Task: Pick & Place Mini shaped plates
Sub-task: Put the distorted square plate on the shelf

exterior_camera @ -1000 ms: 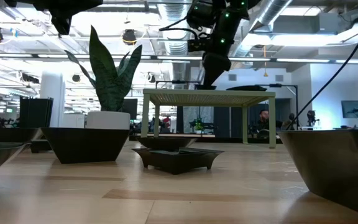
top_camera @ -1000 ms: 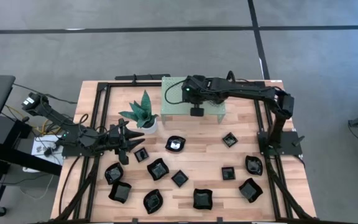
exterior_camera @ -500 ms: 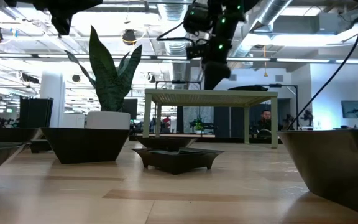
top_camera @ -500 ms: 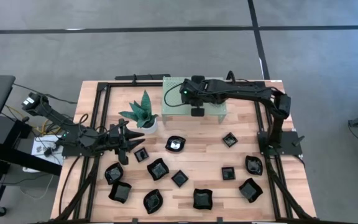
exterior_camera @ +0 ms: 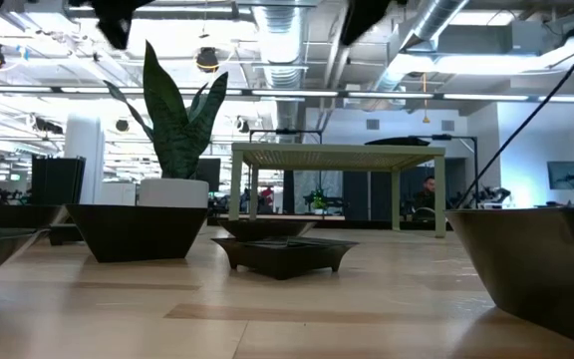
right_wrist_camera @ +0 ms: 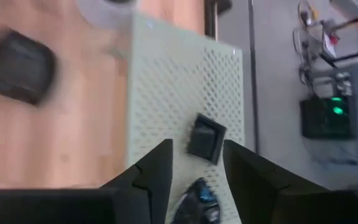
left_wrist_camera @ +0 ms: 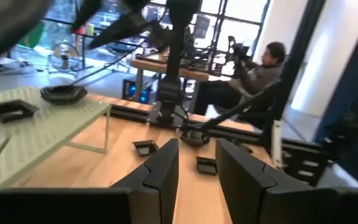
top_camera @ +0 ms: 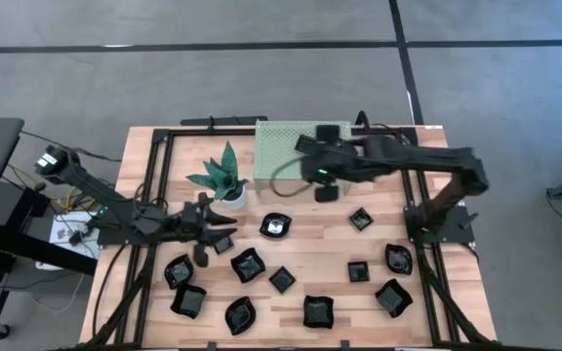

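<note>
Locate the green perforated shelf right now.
In the high view the green perforated shelf stands at the table's far edge, just right of the potted plant, with the right gripper over its right half.

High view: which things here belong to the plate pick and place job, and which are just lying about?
Job:
- black mini plates on the table
- two plates on the green shelf
- right hand, open, over the shelf
- left hand, open, near the plates

Lying about:
- plant in its white pot
- seated person behind
</note>
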{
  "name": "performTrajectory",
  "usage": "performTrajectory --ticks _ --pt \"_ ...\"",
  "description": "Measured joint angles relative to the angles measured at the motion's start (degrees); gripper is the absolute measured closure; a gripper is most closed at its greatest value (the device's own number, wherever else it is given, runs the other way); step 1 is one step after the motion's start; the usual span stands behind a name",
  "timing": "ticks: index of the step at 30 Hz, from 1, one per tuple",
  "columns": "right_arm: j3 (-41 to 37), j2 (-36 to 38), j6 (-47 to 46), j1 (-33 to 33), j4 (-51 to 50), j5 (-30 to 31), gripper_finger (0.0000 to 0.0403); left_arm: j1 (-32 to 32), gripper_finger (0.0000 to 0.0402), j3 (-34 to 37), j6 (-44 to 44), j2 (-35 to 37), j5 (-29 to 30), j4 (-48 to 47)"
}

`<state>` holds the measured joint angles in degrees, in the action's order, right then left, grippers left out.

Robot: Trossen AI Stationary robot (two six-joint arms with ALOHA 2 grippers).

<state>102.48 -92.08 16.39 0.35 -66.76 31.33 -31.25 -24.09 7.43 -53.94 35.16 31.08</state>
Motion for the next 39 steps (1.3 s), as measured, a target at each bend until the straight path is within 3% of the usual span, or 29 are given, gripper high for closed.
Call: performTrajectory --ticks 4,7,13,16,20,24,29,36,39 --pt "-1.60 8.33 -8.91 5.21 -1.58 -4.68 0.0275 1.70 0.0293 -7.09 -5.39 -8.87 -0.83 -0.21" --pt "-8.36 14.75 -12.77 8.62 2.07 -10.85 0.0279 1.89 0.0293 -12.01 -7.38 -14.73 -4.84 -0.05" --pt "-33.84 24.30 -16.34 14.99 24.29 -13.55 0.0282 0.79 0.0293 -18.66 -2.73 -22.65 -6.65 -11.29" --pt "-45.68 25.24 -16.47 17.81 36.25 -13.92 0.0280 0.83 0.0293 -21.37 3.29 -26.46 -6.98 -18.96" --pt "-55.24 23.25 -16.52 19.42 50.10 -15.00 0.0280 0.78 0.0293 -24.04 11.91 -30.17 -11.87 -27.75" --pt "-58.42 19.00 -16.39 19.50 55.50 -15.22 0.0280 0.75 0.0293 -24.50 21.29 -32.35 -17.09 -34.29" --pt "-58.24 15.33 -16.06 18.29 54.82 -16.22 0.0280 -0.13 0.0293 -24.09 29.17 -35.21 -17.92 -36.17" --pt "-58.23 15.38 -17.48 16.42 53.37 -21.88 0.0280 -0.20 0.0293 -24.05 33.69 -39.13 -20.28 -35.56" --pt "-58.18 17.52 -21.64 16.62 47.22 -24.34 0.0280 0.17 0.0293 -24.05 33.20 -38.83 -20.85 -35.38"
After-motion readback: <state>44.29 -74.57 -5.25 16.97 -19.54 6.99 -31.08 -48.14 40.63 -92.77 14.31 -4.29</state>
